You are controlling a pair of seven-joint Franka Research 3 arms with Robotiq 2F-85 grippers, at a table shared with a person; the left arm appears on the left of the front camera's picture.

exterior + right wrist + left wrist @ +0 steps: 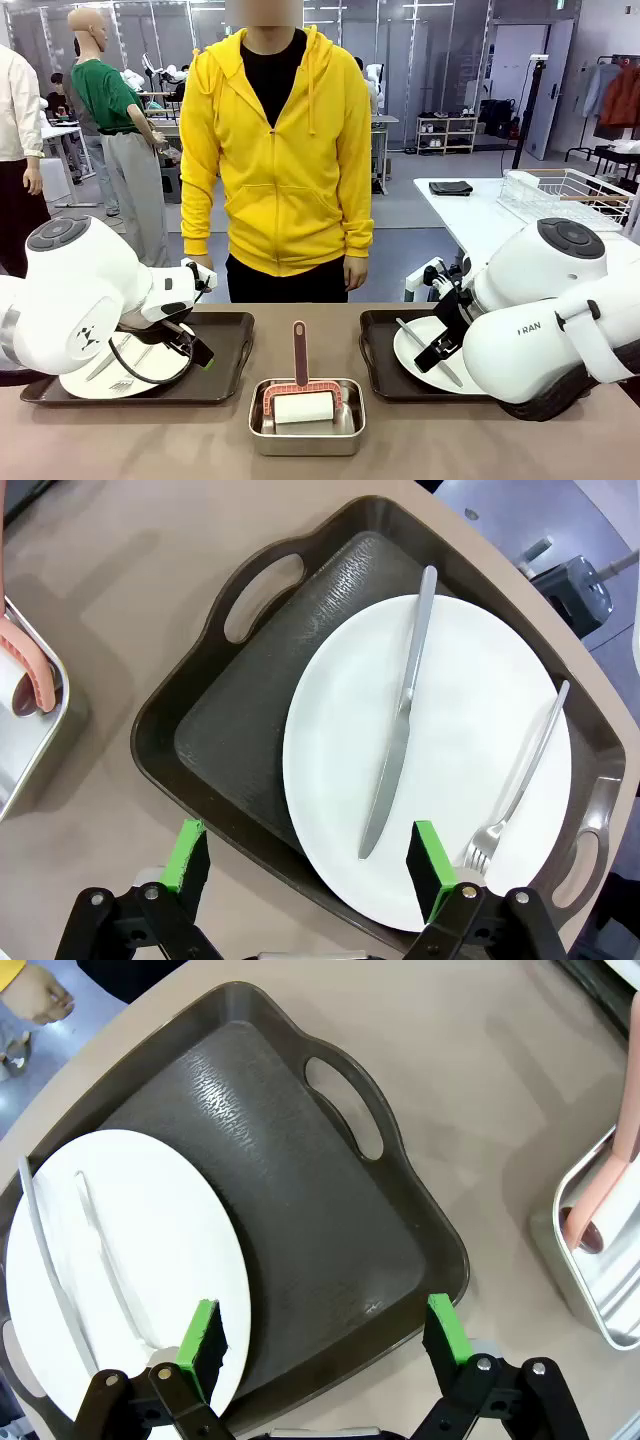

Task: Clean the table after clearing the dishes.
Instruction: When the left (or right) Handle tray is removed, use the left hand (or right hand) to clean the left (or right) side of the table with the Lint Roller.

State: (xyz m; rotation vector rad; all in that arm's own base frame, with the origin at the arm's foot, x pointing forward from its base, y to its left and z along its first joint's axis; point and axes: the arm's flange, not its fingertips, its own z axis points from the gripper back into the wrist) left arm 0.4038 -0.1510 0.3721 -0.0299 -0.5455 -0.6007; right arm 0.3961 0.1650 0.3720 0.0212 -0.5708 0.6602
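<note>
Two stiff dark brown trays (pixel 228 345) on the grey-brown worktop (pixel 440 440), bearing fragile round white plates (pixel 450 750) and loose steel cutlery (pixel 400 720), are judged best rim-gripped by the wide-open, empty left hand (pixel 322 1345) and right hand (pixel 305 865).

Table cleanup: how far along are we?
Done: nothing yet. The left plate on the left tray and the right plate on the right tray sit on the table with their cutlery. In hand: the left gripper and right gripper hang open, one over each tray, holding nothing. Left: clear both trays, then clean the tabletop, likely with the pink-handled tool in the steel pan.
</note>
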